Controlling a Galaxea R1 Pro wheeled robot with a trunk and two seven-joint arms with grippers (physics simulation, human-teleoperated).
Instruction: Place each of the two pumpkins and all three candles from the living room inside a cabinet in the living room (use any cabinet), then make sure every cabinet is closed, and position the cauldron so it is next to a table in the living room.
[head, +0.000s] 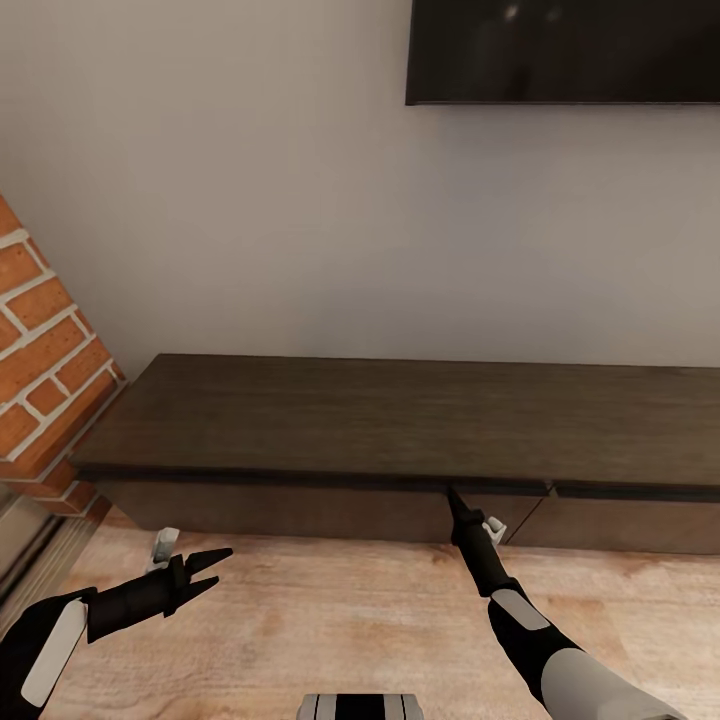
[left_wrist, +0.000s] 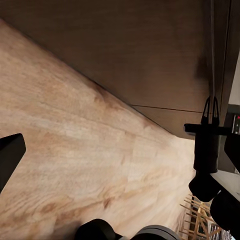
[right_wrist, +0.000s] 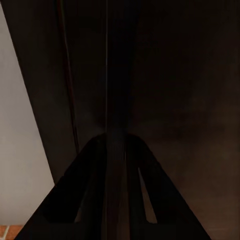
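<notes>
Left tool (head: 212, 572): nearest the camera, low over the wooden floor (head: 330, 610), its two fingers spread apart with nothing between them; one dark fingertip (left_wrist: 10, 155) shows at the edge of the left wrist view.
Right tool (head: 450, 492): farther forward than the left tool, reaching up to the front edge of the cabinet; the fingers are on either side of the top edge of the drawer front, which stands between them, and the tip sits at the seam under the top board. Whether it actually touches the wood cannot be told.
Right tool seen from the left wrist: it hangs as a dark narrow shape (left_wrist: 211, 107) against the cabinet front, one finger on each side of its top edge.
Cabinet (head: 400, 420): long, low, dark brown, standing against the wall just beyond both tools; its long axis runs across the view from left to right, fronts facing the robot.
Cabinet fronts: flat, without handles, all lying flush; a vertical joint between two of them shows just right of the right tool.
Cabinet relative to tools: directly at the right tool's tip; ahead of the left tool and apart from it, with bare floor between.
Brick pillar (head: 45, 370): left of the cabinet's end, beyond the left tool.
Wall (head: 250, 180): pale, behind the cabinet.
Television (head: 565, 50): black, mounted high on the wall, above and beyond the right tool.
</notes>
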